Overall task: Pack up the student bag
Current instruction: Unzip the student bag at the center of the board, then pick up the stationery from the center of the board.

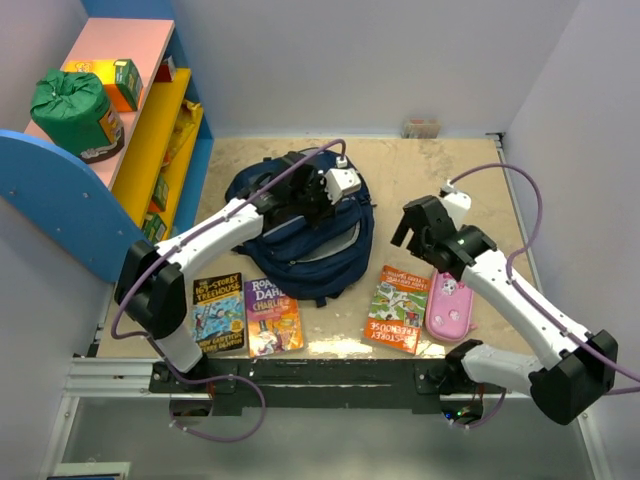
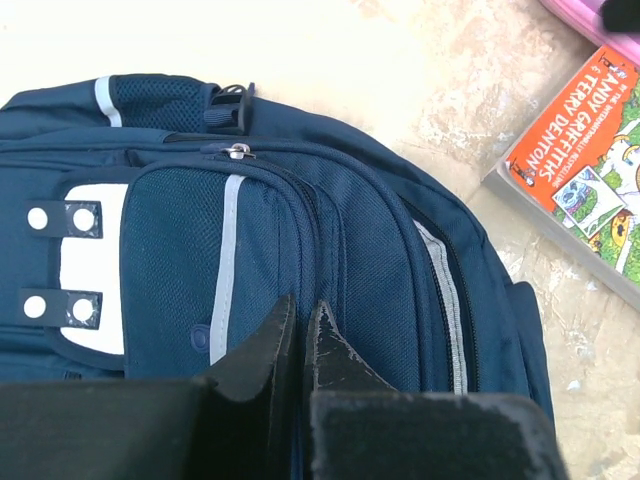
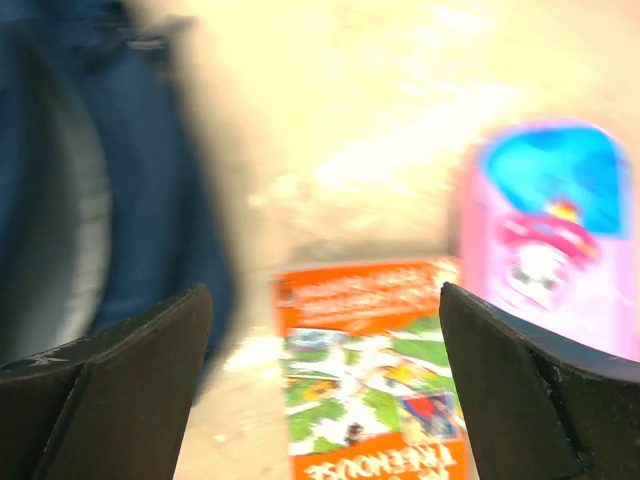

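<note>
Read "ANDY GRIFFITHS" and "TERRY DENTON" in white on the orange book point(image 2: 590, 170) via the left wrist view; read "TREEHOUSE" on the same cover via the right wrist view. Made out "STOREY TREEHOUSE" on the dark-covered book point(image 1: 218, 312) at near left, and "DAHL" on the purple-and-orange book point(image 1: 272, 318) just beside it to the right. Could not read any print on the green box point(image 1: 127, 82) or on the pink case point(image 1: 449, 306) just right of the orange book. Located the student bag point(image 1: 300, 235) flat at table centre, far of the books, white patches and grey stripe facing up. Found the left gripper point(image 2: 303, 310) closed, tips pressed against the seam of the bag's front pocket; cannot tell about pinched fabric. Found the right gripper point(image 3: 325, 290) spread wide, nothing between the fingers point(image 3: 110, 390), hovering right of the bag and just far of the orange book. Logged a mottled beige tabletop point(image 1: 440, 170), plain pale walls point(image 1: 400, 60), a metal rail point(image 1: 110, 378) along the near edge, and at far left a pink, yellow and blue shelf point(image 1: 150, 130) carrying a green drawstring sack point(image 1: 72, 108).
</note>
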`<state>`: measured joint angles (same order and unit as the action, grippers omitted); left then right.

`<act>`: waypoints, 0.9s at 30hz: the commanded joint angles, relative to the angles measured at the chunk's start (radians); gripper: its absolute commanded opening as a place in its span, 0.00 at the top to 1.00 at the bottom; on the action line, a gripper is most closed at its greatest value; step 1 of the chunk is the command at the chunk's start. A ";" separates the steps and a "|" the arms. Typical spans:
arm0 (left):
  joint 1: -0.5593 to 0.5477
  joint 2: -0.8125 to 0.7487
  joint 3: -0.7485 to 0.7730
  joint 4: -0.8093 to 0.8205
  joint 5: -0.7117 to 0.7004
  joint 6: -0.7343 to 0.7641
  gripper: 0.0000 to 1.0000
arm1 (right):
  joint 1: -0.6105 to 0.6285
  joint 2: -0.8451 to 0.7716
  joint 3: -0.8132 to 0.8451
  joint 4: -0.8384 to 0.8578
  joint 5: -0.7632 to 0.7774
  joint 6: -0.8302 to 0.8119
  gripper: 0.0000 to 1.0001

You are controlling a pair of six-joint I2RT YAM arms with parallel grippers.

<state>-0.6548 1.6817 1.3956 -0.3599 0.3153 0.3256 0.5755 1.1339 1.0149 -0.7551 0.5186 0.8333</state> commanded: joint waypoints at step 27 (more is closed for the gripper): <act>0.021 -0.126 -0.144 0.210 0.139 0.018 1.00 | -0.384 0.506 0.050 -0.158 0.001 -0.091 0.01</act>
<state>-0.6350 1.6100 1.2469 -0.2249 0.3901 0.3336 0.2008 1.5810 1.0317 -0.9607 0.5282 0.7868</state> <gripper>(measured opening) 0.053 0.986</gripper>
